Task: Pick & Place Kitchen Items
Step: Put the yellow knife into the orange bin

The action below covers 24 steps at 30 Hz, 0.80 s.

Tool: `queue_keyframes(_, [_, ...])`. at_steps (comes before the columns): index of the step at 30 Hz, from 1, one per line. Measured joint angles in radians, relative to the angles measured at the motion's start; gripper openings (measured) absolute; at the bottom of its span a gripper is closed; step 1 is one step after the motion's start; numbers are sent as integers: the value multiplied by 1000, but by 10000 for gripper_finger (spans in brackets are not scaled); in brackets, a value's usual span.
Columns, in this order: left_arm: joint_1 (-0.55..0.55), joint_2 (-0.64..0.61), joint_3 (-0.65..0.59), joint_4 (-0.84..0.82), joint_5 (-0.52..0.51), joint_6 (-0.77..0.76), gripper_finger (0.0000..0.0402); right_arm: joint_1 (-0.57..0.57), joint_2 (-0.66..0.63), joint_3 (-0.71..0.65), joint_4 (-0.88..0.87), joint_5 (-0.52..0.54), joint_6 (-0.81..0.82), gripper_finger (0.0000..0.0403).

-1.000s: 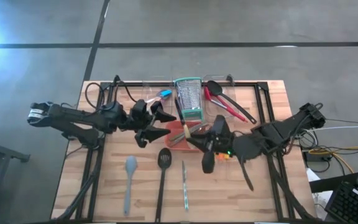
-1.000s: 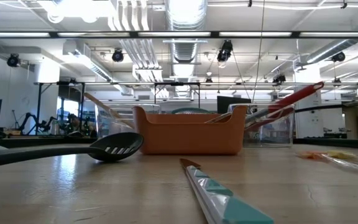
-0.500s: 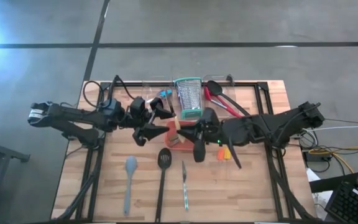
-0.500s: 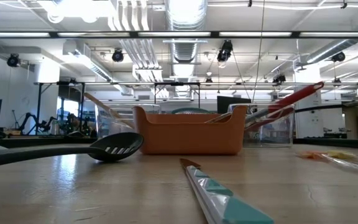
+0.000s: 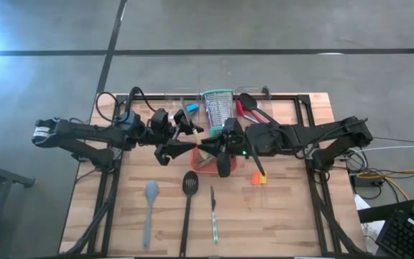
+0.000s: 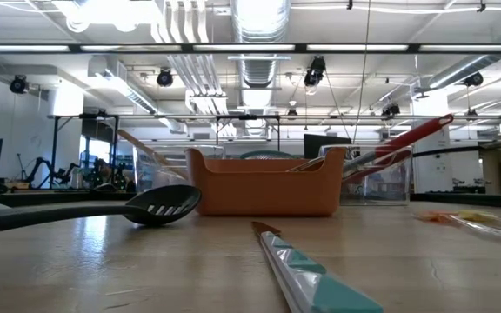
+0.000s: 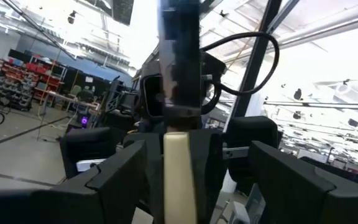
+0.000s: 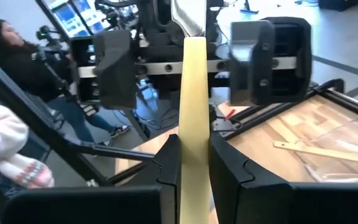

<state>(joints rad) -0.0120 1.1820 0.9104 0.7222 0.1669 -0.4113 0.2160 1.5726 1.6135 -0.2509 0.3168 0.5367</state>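
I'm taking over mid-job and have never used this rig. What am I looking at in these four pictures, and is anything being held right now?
These are two robot arms at a wooden table. One picture looks straight down, one looks level across the tabletop, and the other two come from a camera on each wrist. The right end effector is shut on a pale-handled utensil, over the orange tray. The left end effector faces it, with its fingers open on either side of that handle, not gripping. Lying on the table are a grey spatula, a black slotted turner, a small knife and two small clear-handled tools with orange and yellow heads. A steel grater stands behind the tray.
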Motion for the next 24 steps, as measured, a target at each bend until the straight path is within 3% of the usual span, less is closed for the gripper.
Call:
queue_keyframes(6, [11,0,0,-23,-1,3,230,-8,0,0,-1,-5,-13,40])
queue_keyframes(15, [15,0,1,-21,-1,1,46,-8,0,0,-6,-12,-24,40])
queue_keyframes(22, [15,0,1,-19,-2,-17,49,-8,-4,0,-8,-14,-24,40])
queue_keyframes(24, [15,0,1,-24,-5,-20,49,-8,-13,0,-33,-15,-23,59])
